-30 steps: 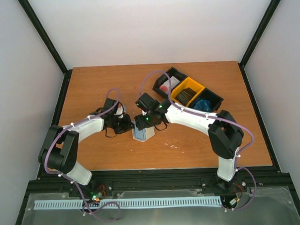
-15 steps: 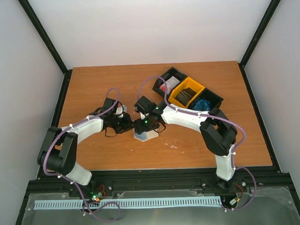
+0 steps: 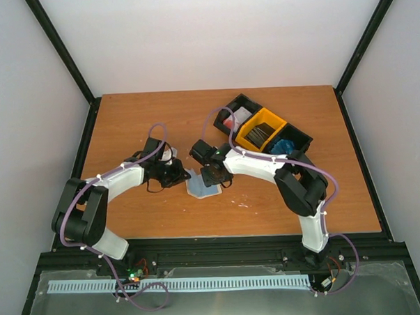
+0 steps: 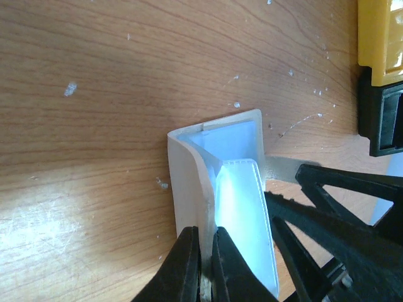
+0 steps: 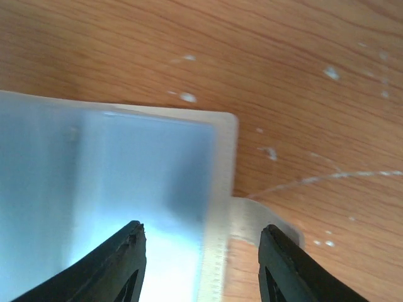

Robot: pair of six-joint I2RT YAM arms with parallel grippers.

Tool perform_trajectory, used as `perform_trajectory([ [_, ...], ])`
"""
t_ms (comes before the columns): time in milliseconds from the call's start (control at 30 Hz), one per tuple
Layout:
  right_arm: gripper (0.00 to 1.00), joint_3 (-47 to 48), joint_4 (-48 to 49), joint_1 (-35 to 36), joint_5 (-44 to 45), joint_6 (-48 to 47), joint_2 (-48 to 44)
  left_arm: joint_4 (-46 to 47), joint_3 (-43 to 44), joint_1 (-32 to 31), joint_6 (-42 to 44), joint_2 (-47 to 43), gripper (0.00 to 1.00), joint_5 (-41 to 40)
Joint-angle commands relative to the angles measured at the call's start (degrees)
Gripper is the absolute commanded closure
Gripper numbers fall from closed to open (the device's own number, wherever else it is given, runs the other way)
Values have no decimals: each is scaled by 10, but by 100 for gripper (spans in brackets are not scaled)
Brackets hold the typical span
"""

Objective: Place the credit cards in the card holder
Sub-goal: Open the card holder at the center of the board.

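The card holder (image 3: 202,188) lies open on the table between the arms, beige outside with pale blue-grey lining (image 4: 242,201). My left gripper (image 3: 181,175) is shut on the edge of its beige flap (image 4: 203,231), which stands up from the table. My right gripper (image 3: 210,178) hangs open just over the lining (image 5: 126,170), its fingertips (image 5: 203,226) straddling the wallet's edge and its tab (image 5: 252,220); it holds nothing. I see no bright blue card at the wallet. Something blue (image 3: 284,147) lies in the right-hand black bin; I cannot tell whether it is cards.
A row of bins stands at the back right: a black one with red and white contents (image 3: 234,117), a yellow one (image 3: 262,129), and a black one (image 3: 296,138). The yellow bin (image 4: 381,38) and a black bin (image 4: 384,119) also show in the left wrist view.
The card holder stood more upright between the grippers before; now it lies flatter and more open. My right gripper has shifted slightly right and lower over it. The left gripper keeps its hold.
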Motion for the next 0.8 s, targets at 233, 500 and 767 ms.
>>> perform_trajectory([
  [233,54,-17,65,-3,-59,-39,-69,8,1,-5,10,0,98,0],
  [500,71,-18,80,-4,-126,-54,-28,-3,1,-5,16,2,91,-12],
  [767,71,-13,72,-4,-123,-57,11,-67,8,-5,15,-49,54,-140],
])
